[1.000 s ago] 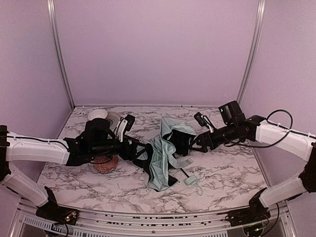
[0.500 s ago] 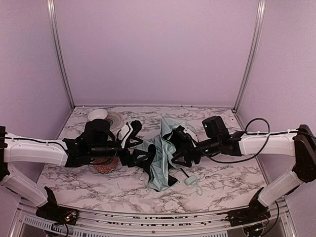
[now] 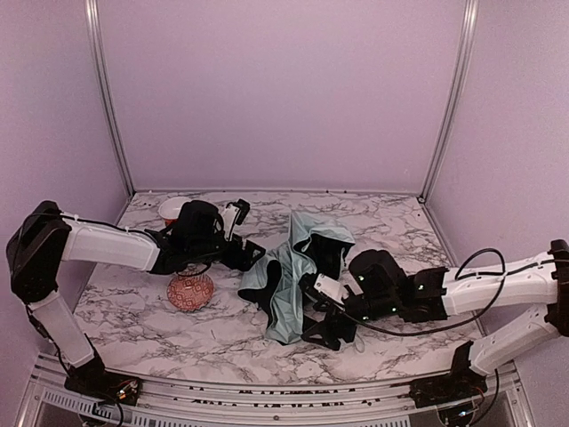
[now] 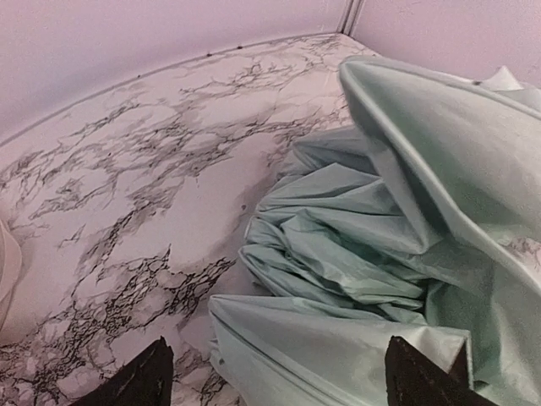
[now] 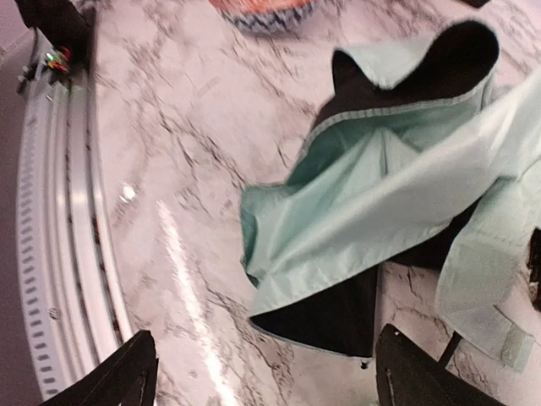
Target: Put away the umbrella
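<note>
The umbrella (image 3: 292,276) lies collapsed in the middle of the marble table, pale mint-green fabric outside, black lining showing at its folds. Its handle is hidden. My left gripper (image 3: 252,255) is open at the umbrella's left edge; in the left wrist view (image 4: 279,385) the mint folds (image 4: 355,254) lie between and just ahead of the fingertips (image 4: 144,381). My right gripper (image 3: 322,331) is open and low at the umbrella's near end; in the right wrist view (image 5: 266,376) the fabric's near edge (image 5: 338,245) with its black lining lies between the spread fingertips (image 5: 414,372).
A red patterned bowl (image 3: 189,290) stands left of the umbrella under my left arm; it also shows in the right wrist view (image 5: 266,13). A white bowl (image 3: 174,206) sits at the back left. The table's front rail (image 5: 51,254) is close to the right gripper.
My right arm has swung from the umbrella's far right side down to its near end. My left arm has moved toward the back of the table, uncovering the patterned bowl.
</note>
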